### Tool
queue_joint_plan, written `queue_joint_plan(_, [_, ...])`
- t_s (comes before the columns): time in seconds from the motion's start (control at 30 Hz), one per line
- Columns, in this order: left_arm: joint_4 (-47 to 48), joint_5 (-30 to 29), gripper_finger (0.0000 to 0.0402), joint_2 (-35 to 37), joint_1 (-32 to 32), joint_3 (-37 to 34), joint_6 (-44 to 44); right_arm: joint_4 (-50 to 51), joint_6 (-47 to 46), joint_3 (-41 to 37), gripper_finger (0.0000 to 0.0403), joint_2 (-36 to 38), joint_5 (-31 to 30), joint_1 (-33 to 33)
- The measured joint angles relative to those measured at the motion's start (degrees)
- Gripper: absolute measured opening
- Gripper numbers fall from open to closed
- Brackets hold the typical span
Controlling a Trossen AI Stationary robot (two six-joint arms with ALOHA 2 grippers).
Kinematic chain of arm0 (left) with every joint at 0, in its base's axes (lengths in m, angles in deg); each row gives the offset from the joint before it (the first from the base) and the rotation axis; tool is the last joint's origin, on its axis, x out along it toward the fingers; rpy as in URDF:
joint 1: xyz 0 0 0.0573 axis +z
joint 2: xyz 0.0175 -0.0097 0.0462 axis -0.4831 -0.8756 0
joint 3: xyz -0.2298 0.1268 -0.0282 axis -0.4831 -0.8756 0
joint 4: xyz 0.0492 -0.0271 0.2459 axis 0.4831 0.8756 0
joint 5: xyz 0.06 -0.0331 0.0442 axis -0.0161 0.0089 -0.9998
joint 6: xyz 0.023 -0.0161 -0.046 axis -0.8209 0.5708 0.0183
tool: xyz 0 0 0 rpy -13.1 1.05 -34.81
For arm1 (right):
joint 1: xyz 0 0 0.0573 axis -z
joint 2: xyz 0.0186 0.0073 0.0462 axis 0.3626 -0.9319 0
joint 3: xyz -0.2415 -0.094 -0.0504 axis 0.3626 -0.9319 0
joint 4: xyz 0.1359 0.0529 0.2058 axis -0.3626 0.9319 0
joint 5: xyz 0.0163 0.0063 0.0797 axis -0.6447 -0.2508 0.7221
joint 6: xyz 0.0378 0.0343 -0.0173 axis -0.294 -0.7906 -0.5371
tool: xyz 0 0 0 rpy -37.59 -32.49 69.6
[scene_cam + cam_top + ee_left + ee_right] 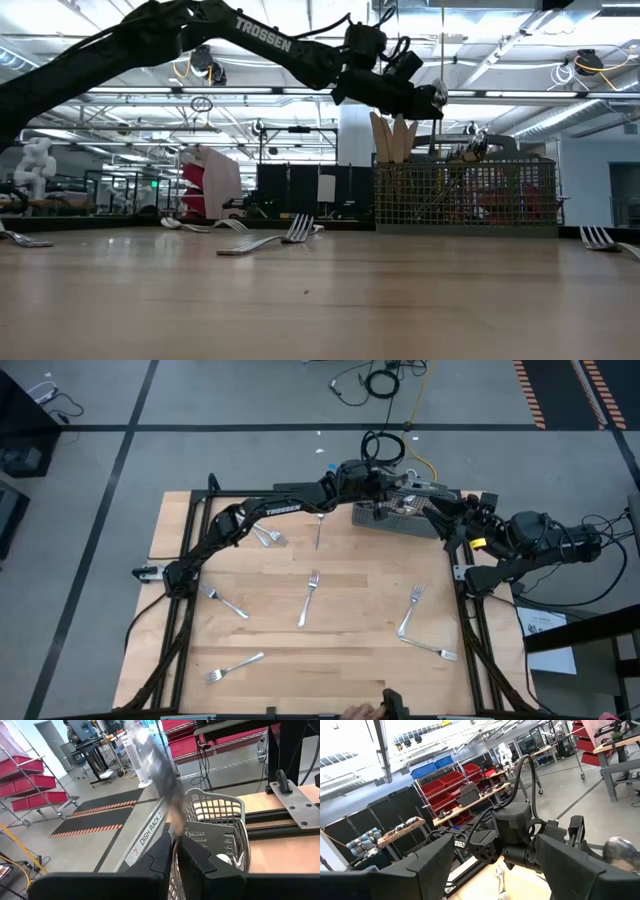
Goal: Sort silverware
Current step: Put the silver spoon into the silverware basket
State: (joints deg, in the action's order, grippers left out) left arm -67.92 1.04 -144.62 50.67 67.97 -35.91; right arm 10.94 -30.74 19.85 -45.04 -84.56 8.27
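Left gripper [176,851]: raised over the grey caddy [398,517] at the table's [350,660] far edge; fingers narrowly parted around a blurred silver utensil [162,772]. Right gripper [495,865]: held open, empty, beside the caddy. Forks [308,598] are scattered across the table.

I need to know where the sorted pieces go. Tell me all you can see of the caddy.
The caddy is a grey wire-mesh basket, upright at the table's far edge, right of centre. Dividers split it into compartments; utensil handles stick up from it in the low view. The left gripper hangs over it, with a blurred piece of silverware at its fingers.
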Motion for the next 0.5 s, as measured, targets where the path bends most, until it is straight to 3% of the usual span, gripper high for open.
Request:
queue_joint_plan(0.3, [4.1,-2.3,0.0052,0.0,0.1,0.0,3.1,0.1,-1.9,0.0,0.0270,0.0,0.0,0.0])
queue_joint_plan(0.5, [6.5,-2.6,0.0116,0.0,0.2,0.0,3.1,0.1,-2.1,0.0,0.0270,0.0,0.1,0.0])
